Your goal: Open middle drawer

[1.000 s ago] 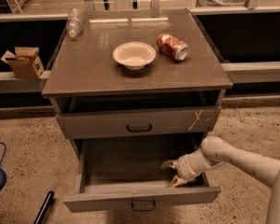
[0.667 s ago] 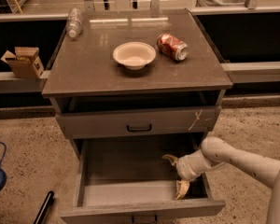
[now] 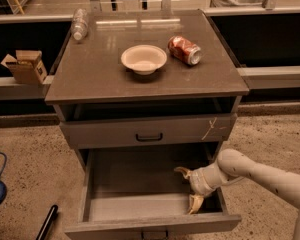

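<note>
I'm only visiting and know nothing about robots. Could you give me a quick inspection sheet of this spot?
Surface: grey cabinet top, carrying three things.
Job's things: middle drawer pulled well out; only the arm's end seen inside.
Clutter: white bowl upright; red can on its side; clear bottle lying down.
Grippers: end effector inside the drawer, right front, fingers apart, holding nothing.
Cables: none seen; thin blue loop on the floor is a shoe's strap.
Surroundings: cardboard box on a ledge, left.
</note>
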